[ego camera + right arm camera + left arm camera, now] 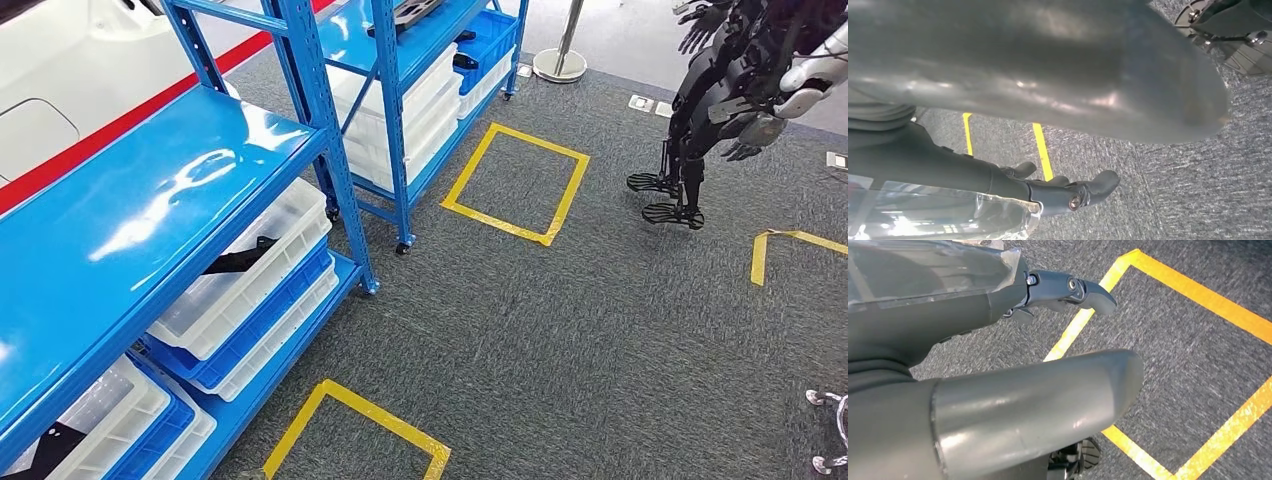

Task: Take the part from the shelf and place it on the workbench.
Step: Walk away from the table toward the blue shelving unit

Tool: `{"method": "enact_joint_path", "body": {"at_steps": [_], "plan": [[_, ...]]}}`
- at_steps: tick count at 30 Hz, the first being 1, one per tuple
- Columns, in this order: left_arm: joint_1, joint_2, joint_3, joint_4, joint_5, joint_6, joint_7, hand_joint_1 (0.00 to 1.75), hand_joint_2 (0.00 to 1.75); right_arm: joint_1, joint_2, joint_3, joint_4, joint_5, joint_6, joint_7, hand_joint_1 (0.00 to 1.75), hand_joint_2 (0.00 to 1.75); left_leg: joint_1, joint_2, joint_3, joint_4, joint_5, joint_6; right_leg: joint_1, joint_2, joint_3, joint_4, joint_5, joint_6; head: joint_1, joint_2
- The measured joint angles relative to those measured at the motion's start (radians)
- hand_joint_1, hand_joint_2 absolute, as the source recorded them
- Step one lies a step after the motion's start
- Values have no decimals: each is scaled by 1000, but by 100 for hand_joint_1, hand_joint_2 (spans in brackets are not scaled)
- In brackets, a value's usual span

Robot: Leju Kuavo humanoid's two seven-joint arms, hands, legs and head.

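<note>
Ahead on the left stands a blue shelf [150, 210], its glossy top board bare and its lower levels packed with white bins [250, 270] in blue trays. A black part [240, 260] lies in the bin under the top board, near the shelf's front edge; another dark piece [55, 445] sits in the bin at the lower left corner. A second shelf [420, 60] stands farther back, also stacked with bins. Yellow tape squares [515, 185] mark the grey carpet [560, 340] beside both shelves. Another black robot [730, 90] stands at the far right.

The left hand [1013, 340] hangs over carpet and tape, fingers [1073, 290] extended and apart, holding nothing. The right hand [1048, 125] likewise hangs above the carpet, fingers [1083, 192] stretched out and empty.
</note>
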Motion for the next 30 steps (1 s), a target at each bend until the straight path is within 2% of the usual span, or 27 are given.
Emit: {"method": "enact_joint_path", "body": {"at_steps": [1,3,4,5,6,8,9,10,12,15,17,19,20,21,22,23,24,25,26,27,30], "plan": [[0,0,0,0,0,0,0,0,0,0,0,0,0,0,0,0,0,0,3,2,-25,51,-26,-5,-2,-1,3,-1,-2,-6,-1,0],[0,-1,0,0,0,0,1,0,0,0,0,0,0,0,0,0,0,0,7,5,-103,195,-84,-13,-1,-2,6,-1,-6,-14,-2,0],[2,0,0,0,0,0,1,0,0,0,0,0,0,0,0,0,0,0,10,5,-138,249,-96,-16,0,-2,7,-1,-8,-15,-2,0],[3,0,0,0,0,0,1,0,0,0,-1,0,0,0,0,0,0,0,13,5,-157,270,-87,-17,1,-2,9,0,-10,-16,-2,0],[4,0,0,0,0,0,2,0,0,0,-1,0,0,0,-1,0,0,0,15,5,-155,246,-58,-17,0,-1,12,0,-13,-16,-2,0],[4,0,0,0,0,0,2,0,0,0,-1,0,0,0,-1,0,0,0,18,8,-104,113,26,-14,-1,1,22,-1,-19,-12,-2,0],[2,0,0,0,0,0,2,0,0,0,0,0,0,0,-1,0,0,0,17,10,-75,48,52,-12,2,1,26,0,-23,-7,-2,0],[1,0,0,0,-1,0,2,0,0,0,0,0,0,0,-1,0,0,0,14,11,-54,5,65,-10,4,1,27,0,-26,-2,-2,0],[0,0,0,0,-1,0,3,0,0,0,0,0,0,-1,-2,-1,0,0,6,10,-41,-17,60,-3,7,0,28,-2,-29,10,-1,0],[1,0,0,0,-4,0,6,0,0,-1,1,-2,-1,-2,-3,-3,0,0,4,8,-28,-30,63,18,5,-2,22,16,-41,25,-1,0],[-1,0,0,0,-7,-1,7,0,0,-1,1,-4,-1,-3,-4,-3,0,0,5,9,-18,-36,61,30,6,-2,-28,114,-78,21,1,0],[-2,0,0,0,-10,-3,8,0,0,3,1,-8,-1,-6,-6,-4,0,0,2,9,-13,-36,56,38,8,-2,-107,250,-120,17,2,0],[-1,-1,0,0,-13,-3,9,0,0,6,1,-10,-1,-9,-7,-5,0,0,0,7,-10,-36,53,41,8,-2,-133,287,-124,19,2,0],[-1,-1,0,0,-16,-4,9,0,0,10,0,-12,-1,-12,-8,-6,0,0,-2,5,-6,-36,50,42,8,-2,-140,285,-111,24,2,0],[-1,-1,0,0,-18,-4,10,0,0,12,-1,-14,-1,-14,-11,-7,0,0,-2,3,0,-36,46,41,8,-2,-124,238,-83,30,2,0],[-1,-1,0,0,-21,-5,10,0,0,13,-1,-16,-1,-15,-14,-8,0,0,-2,1,7,-36,40,38,8,-2,-93,164,-47,37,3,0],[-1,-1,0,0,-22,-6,10,0,0,13,-1,-19,-1,-16,-16,-8,0,0,-5,0,13,-34,34,34,9,-2,-60,93,-17,38,3,0],[-2,-2,-1,0,-25,-7,10,0,0,13,-1,-21,-1,-16,-18,-9,0,0,-7,0,17,-33,27,29,11,-2,-34,39,3,35,2,0],[-3,-2,-1,0,-27,-8,10,0,0,13,-1,-22,-1,-17,-19,-10,0,0,-9,0,20,-33,22,25,13,-2,-20,12,11,28,1,0],[-3,-2,-1,0,-29,-9,10,0,0,14,-1,-24,-1,-17,-20,-11,0,0,-10,1,21,-33,18,21,15,-1,-16,7,9,19,0,0],[-5,-1,-1,-1,-31,-11,11,0,0,18,-1,-25,-1,-17,-22,-13,0,0,-5,3,17,-18,2,5,9,-1,-10,2,6,-1,0,0]]}}
